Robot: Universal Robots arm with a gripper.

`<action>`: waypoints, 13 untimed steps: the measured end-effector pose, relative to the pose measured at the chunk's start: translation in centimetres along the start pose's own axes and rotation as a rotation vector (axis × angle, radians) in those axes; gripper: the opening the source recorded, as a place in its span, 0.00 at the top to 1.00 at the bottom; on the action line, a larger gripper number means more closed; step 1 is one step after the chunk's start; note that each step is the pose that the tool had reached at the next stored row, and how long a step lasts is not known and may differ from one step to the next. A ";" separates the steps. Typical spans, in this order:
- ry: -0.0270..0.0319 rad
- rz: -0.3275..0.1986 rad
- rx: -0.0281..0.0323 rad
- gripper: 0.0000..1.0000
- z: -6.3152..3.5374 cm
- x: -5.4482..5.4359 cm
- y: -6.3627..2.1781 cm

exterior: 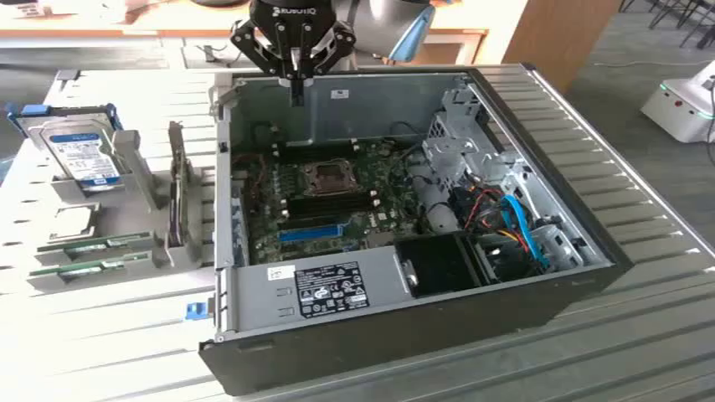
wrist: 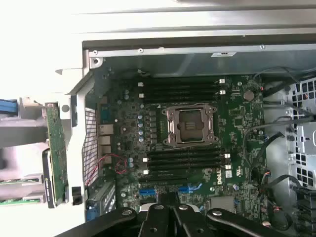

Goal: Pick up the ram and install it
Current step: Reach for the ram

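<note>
Jaws pressed together, empty (over the case (exterior: 369,339)); the ram (exterior: 99,244) lies well apart, outside it.

Camera setup, quick rundown. The exterior cam sits high off the near edge of the pale slatted metal table (exterior: 625,335) and looks down at an angle. It's far enough back to fit the whole open black desktop computer case (exterior: 391,356), the grey rack of spare parts (exterior: 129,163) by the table's edge on the exterior view's left, and some floor behind.

The wrist cam rides on the black gripper (exterior: 296,94) and points nearly straight down into the case from close up.

Both views share the green motherboard (exterior: 386,172) (wrist: 237,123), its square silver processor socket (exterior: 331,175) (wrist: 190,126) and a sliver of the rack (wrist: 22,129).
</note>
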State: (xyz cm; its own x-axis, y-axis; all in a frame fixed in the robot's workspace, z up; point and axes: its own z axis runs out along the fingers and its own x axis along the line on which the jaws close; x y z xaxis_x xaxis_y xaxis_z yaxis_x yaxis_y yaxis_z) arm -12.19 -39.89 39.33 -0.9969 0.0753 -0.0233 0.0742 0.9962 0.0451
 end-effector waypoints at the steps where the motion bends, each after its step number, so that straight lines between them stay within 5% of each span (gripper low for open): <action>1: 0.0000 0.000 0.0000 0.89 0.00 0.0 0.00; 13: 0.0000 0.000 0.0000 0.89 0.00 0.0 0.00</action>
State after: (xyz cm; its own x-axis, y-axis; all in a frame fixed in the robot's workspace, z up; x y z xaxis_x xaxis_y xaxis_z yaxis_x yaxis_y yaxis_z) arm -12.19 -39.89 39.33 -0.9969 0.0753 -0.0233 0.0742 0.9962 0.0451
